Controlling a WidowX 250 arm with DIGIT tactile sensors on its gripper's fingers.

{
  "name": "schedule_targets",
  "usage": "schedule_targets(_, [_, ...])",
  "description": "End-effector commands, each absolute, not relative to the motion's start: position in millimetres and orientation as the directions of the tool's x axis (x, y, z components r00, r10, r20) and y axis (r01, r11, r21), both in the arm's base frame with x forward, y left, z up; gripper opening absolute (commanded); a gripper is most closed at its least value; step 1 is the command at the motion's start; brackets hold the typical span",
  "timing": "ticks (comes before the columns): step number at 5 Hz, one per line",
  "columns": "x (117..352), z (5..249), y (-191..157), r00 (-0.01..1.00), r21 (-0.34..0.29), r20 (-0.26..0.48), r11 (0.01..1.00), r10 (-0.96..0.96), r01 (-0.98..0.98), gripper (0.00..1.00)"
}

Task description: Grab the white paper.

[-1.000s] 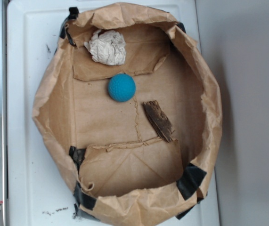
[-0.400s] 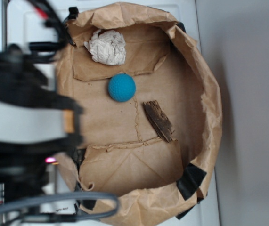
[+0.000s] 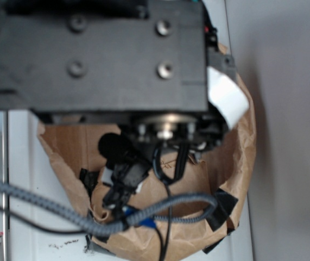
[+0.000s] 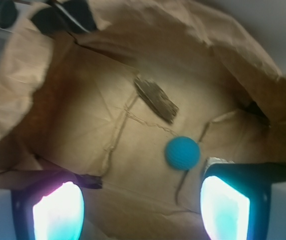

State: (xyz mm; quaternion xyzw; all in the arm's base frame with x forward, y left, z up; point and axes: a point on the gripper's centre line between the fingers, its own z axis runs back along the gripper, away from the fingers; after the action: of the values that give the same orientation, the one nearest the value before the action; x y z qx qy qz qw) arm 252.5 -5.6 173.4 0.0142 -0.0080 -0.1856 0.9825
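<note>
In the wrist view my gripper (image 4: 140, 202) is open over the floor of the brown paper bag (image 4: 97, 120), and nothing lies between its two glowing fingers (image 4: 57, 212). The white paper is almost wholly hidden behind the right finger. Only a pale grey sliver (image 4: 216, 161) that may be it peeks over that finger's top edge. A blue ball (image 4: 182, 152) lies just up and left of that sliver. In the exterior view the black arm (image 3: 95, 54) covers the top of the bag, so neither paper nor gripper shows there.
A dark strip of wood (image 4: 156, 99) lies on the bag floor beyond the ball. Crumpled bag walls (image 4: 253, 65) rise all round, held with black tape (image 3: 220, 205). Grey cables (image 3: 62, 212) hang across the bag's lower edge. The bag sits on a white surface (image 3: 30, 217).
The arm has swung in from the left and now spreads over the upper bag, covering the white paper, the ball and the wood in the exterior view.
</note>
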Motion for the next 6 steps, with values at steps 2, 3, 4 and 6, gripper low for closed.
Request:
schedule_targets(2, [270.1, 101.4, 21.7, 0.756, 0.233, 0.085, 0.751, -0.649, 0.618, 1.0])
schedule_targets(3, [263.0, 84.9, 37.4, 0.687, 0.191, 0.069, 0.686, -0.723, 0.703, 1.0])
schedule_targets(4, [253.3, 90.6, 53.4, 0.68, 0.134, 0.083, 0.685, -0.728, 0.717, 1.0])
schedule_targets(6, [242.5, 111.6, 75.4, 0.679, 0.014, 0.151, 0.689, -0.718, 0.725, 1.0])
